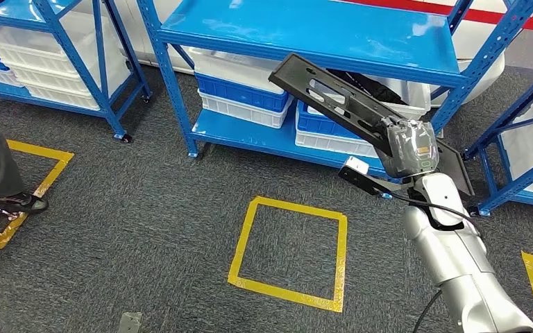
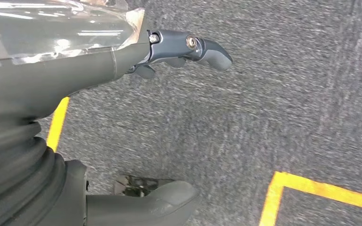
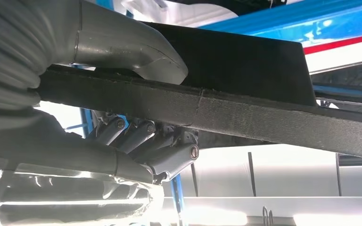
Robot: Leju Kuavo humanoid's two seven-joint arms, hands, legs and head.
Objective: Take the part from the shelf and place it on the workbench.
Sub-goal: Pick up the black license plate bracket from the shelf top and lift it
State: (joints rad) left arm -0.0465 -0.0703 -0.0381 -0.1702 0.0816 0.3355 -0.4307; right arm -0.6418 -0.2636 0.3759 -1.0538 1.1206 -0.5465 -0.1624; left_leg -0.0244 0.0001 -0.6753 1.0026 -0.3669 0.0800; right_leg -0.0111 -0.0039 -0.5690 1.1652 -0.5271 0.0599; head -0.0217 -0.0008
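Floor: we see dark grey speckled carpet [image 1: 146,208], with a square outlined in yellow tape [image 1: 288,251] in the middle and further yellow tape corners at the left and right edges.
Shelving: a blue metal rack [image 1: 305,41] stands ahead of us; its lower shelf carries a blue plastic crate over a white one [image 1: 239,97]. Another blue rack with white trays [image 1: 48,66] stands to the left.
Part: a long, flat black panel with cut-out slots [image 1: 333,97] is held tilted in the air in front of the rack's lower shelf, clear of the floor.
Right hand: our right hand [image 1: 409,149] grips the panel; in the right wrist view the grey thumb [image 3: 136,52] presses one face and the darker fingers [image 3: 141,141] curl against the other.
Left hand: our left hand [image 2: 179,52] hangs over the carpet holding nothing, its fingers extended.
Person: a trouser leg and shoe [image 1: 0,173] show at the left edge.
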